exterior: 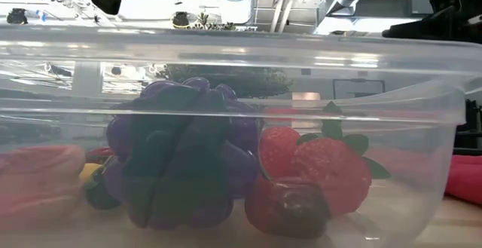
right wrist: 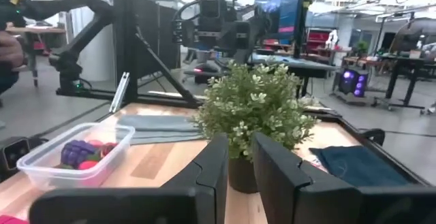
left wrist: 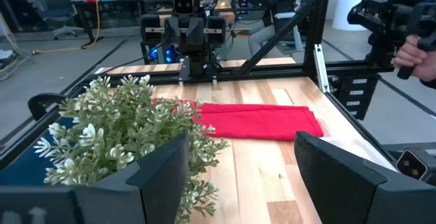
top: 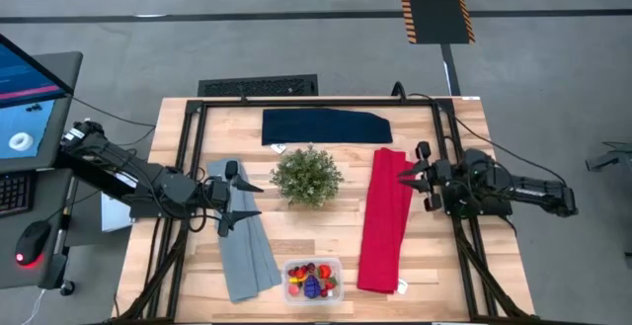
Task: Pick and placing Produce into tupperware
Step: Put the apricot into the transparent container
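Produce (top: 313,281) all in tupperware (top: 338,265); left gripper (top: 243,206) spread, right gripper (top: 408,176) nearly pressed together, empty. Risk: arms snagging plant (top: 307,175)

Left arm: reaches in from the table's left side, elbow bent. Left gripper (top: 247,200) hangs just left of the potted plant (top: 307,175), fingers (left wrist: 161,176) spread wide, nothing between them.

Right arm: reaches in across the table's right edge. Right gripper (top: 407,175) points toward the plant, fingers (right wrist: 212,161) close together, apparently empty.
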`<move>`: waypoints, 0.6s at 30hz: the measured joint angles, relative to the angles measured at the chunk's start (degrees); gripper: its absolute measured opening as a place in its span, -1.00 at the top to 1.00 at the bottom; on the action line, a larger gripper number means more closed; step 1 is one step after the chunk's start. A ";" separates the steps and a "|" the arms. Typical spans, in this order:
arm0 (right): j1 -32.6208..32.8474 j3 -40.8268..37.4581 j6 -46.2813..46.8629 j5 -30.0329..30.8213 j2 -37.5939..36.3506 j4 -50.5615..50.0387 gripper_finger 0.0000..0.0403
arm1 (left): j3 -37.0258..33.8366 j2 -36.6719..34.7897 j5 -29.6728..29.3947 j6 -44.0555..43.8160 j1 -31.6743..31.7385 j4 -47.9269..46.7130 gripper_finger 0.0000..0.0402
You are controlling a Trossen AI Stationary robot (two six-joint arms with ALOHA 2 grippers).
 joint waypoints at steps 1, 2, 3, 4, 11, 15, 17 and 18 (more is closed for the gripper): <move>0.42 0.00 0.09 0.10 0.19 0.04 0.54 | 0.00 0.01 -0.21 0.04 0.00 -0.09 -0.29; 0.71 0.00 0.71 0.08 0.19 -0.04 0.54 | 0.00 0.02 -0.25 0.05 0.00 -0.04 -0.29; 1.00 0.00 1.88 0.01 0.18 0.01 0.54 | 0.00 0.02 -0.30 0.02 0.02 0.02 -0.29; 1.30 0.00 3.45 0.01 0.20 0.04 0.54 | 0.00 0.02 -0.39 0.02 0.21 0.16 -0.29; 1.88 0.00 8.35 -0.03 0.25 0.00 0.54 | 3.66 -0.05 -1.77 0.16 2.38 0.90 -0.29; 1.84 0.00 8.35 -0.03 0.25 0.01 0.54 | 9.69 -0.38 -6.13 4.59 4.21 -1.82 -0.29; 1.84 0.00 8.36 -0.03 0.25 0.01 0.54 | 13.20 -0.25 -7.70 6.37 6.26 -5.47 -0.29; 1.84 0.00 8.35 -0.03 0.25 0.01 0.54 | 14.95 -0.19 -7.62 6.61 7.66 -7.67 -0.29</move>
